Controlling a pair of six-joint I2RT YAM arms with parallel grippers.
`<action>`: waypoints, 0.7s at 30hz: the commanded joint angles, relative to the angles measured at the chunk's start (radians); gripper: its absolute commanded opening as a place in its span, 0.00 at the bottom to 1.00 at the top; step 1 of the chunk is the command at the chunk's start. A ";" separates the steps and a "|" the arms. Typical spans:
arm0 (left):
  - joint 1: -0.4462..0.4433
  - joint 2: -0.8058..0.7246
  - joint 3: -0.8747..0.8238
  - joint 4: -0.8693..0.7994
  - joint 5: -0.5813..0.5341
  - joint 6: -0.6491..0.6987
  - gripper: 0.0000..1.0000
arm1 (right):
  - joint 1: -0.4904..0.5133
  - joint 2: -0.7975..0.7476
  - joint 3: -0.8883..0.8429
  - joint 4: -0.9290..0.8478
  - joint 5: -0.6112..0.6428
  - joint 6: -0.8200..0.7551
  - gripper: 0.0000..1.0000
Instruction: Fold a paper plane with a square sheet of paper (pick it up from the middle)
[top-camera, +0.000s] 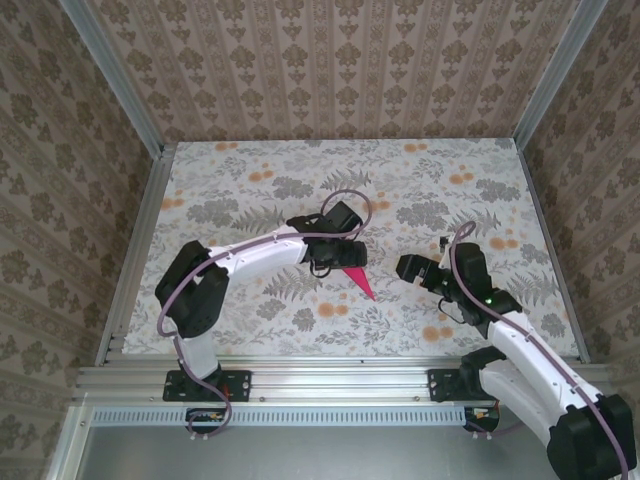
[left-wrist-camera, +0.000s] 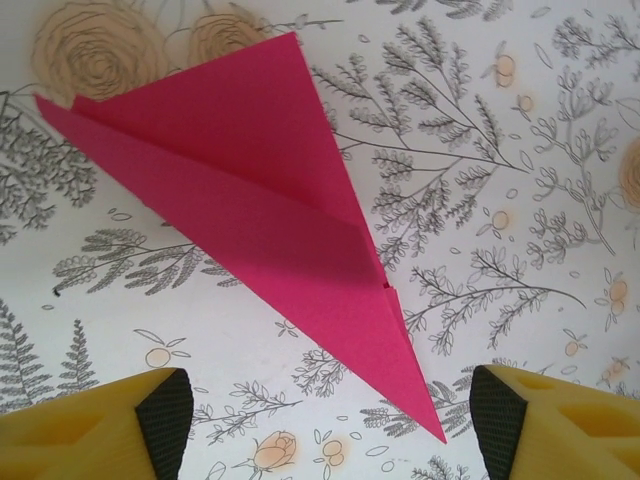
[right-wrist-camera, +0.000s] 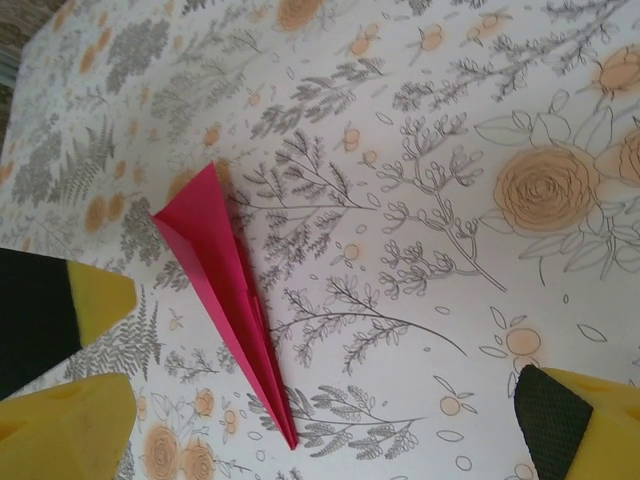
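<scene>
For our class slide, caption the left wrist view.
Pink paper plane lies on the flowered table below the open left gripper.

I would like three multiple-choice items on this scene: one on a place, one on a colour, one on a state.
1. The folded, pointed magenta-pink paper sheet lies: A in a drawer; B on the floral table; C inside a box.
2. The fingers of the left gripper are: A red; B yellow; C green.
3. The left gripper is: A open; B shut on the paper; C shut, empty.
Answers: B, it lies flat there; B, both look yellow; A, the fingers stand apart, holding nothing.
</scene>
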 joint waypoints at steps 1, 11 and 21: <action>0.003 -0.013 -0.003 -0.025 -0.047 -0.084 0.77 | -0.006 0.029 0.018 -0.021 0.019 0.008 1.00; -0.001 0.024 0.018 -0.032 -0.040 -0.148 0.81 | -0.006 0.073 0.036 -0.067 0.011 -0.006 1.00; -0.002 0.111 0.113 -0.105 -0.024 -0.172 0.82 | -0.010 0.284 0.129 -0.151 -0.025 -0.029 1.00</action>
